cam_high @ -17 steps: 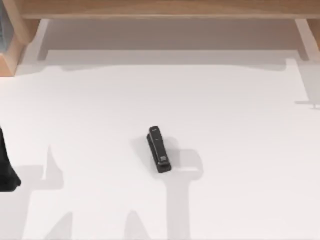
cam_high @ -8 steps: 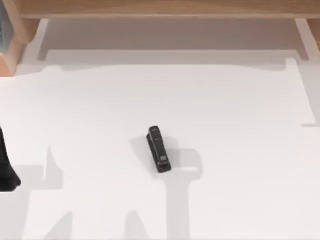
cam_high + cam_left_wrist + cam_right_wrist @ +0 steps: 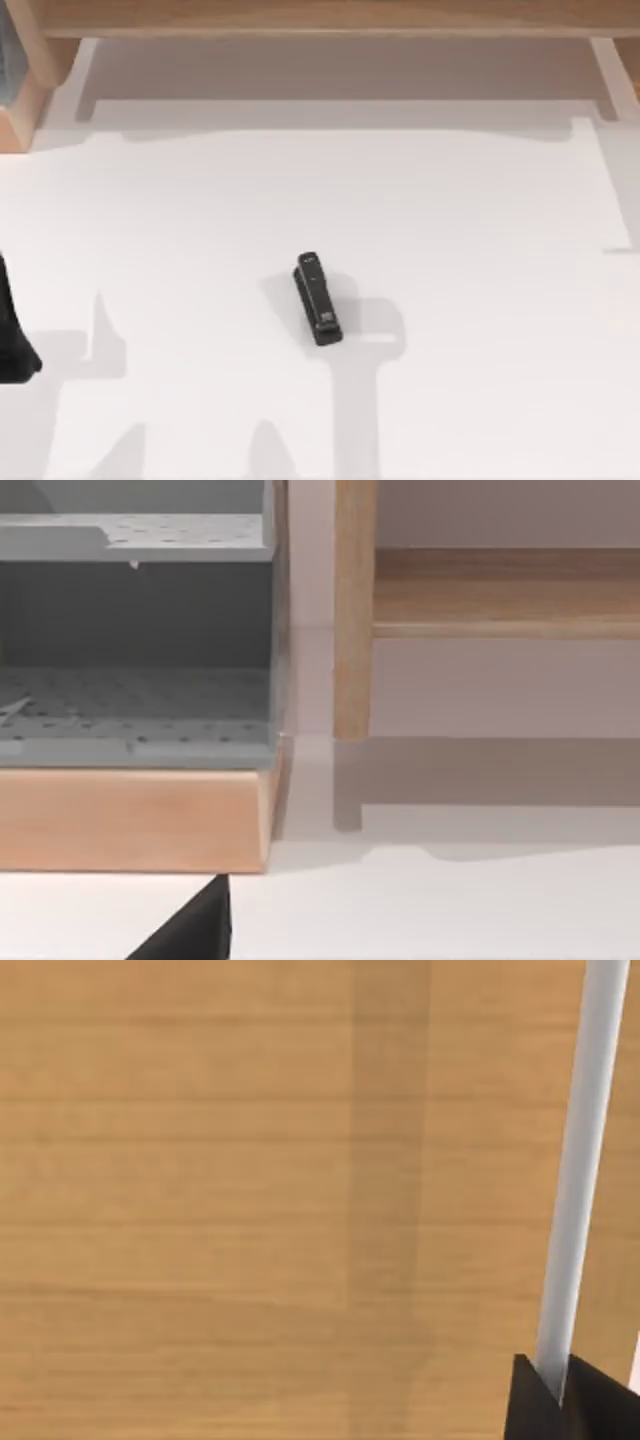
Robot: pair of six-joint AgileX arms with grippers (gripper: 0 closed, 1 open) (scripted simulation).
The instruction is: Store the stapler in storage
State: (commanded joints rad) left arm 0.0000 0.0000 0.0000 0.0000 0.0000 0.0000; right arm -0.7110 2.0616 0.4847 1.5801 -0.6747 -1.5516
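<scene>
The stapler (image 3: pixel 318 298), a slim black bar with a pale grey mark near one end, lies flat in the middle of the white table (image 3: pixel 480 300), pointing roughly front to back. My left gripper (image 3: pixel 12 340) is parked at the table's left edge, well apart from the stapler; a black corner of it shows in the left wrist view (image 3: pixel 190 935). In the right wrist view, black parts of my right gripper (image 3: pixel 570 1400) sit close to a wooden panel (image 3: pixel 250 1190). Nothing touches the stapler.
A grey perforated storage unit (image 3: pixel 135 710) on a wooden base (image 3: pixel 130 820) stands at the table's back left corner (image 3: pixel 12 75). A long wooden shelf (image 3: pixel 330 18) on posts (image 3: pixel 353 610) runs along the back edge. Arm shadows fall on the table's front part.
A shadow edge at the table's right side has slid toward the front. The stapler and the left arm have not moved.
</scene>
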